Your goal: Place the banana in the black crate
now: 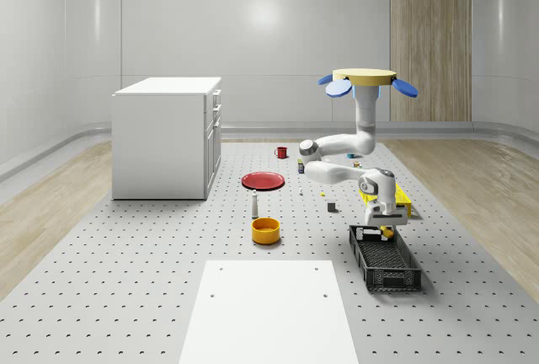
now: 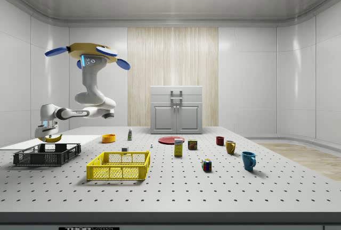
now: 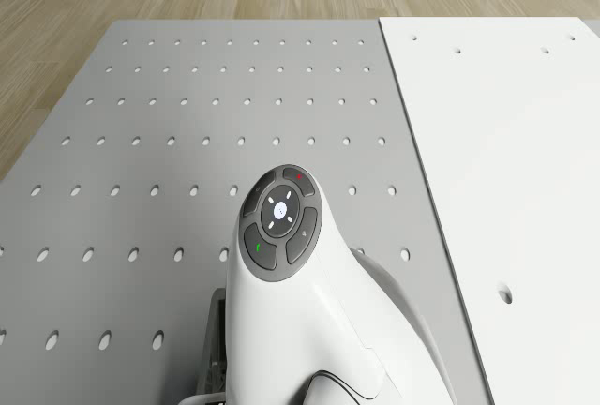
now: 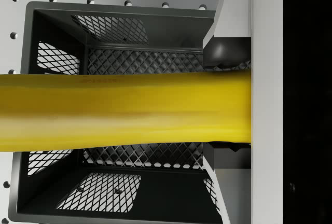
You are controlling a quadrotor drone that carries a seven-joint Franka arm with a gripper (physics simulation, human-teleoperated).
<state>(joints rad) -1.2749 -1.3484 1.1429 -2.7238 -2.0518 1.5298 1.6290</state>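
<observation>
- Whole-scene view: the drone (image 1: 364,80) hovers above the perforated table (image 1: 126,271), behind the yellow crate (image 1: 402,198), its white arm (image 1: 341,157) bending down and forward. The gripper (image 1: 386,227) hangs just above the far end of the black crate (image 1: 386,260), which lies toward the view's right. An orange bowl (image 1: 265,230), a red plate (image 1: 264,180) and a white cabinet (image 1: 166,136) stand to the view's left.
- Side view: the gripper (image 2: 51,136) is clamped on the banana (image 2: 53,138), held a little above the black crate (image 2: 47,154) at the view's left. The yellow crate (image 2: 119,165) sits just to that crate's right; a blue mug (image 2: 248,159) stands well apart.
- Drone view: the arm (image 3: 300,302) reaches out over the grey table (image 3: 141,161), beside a white panel (image 3: 506,161).
- Wrist view: the banana (image 4: 124,111) lies across the frame, pinched between the fingers (image 4: 228,53), directly over the open mesh interior of the black crate (image 4: 129,37).
</observation>
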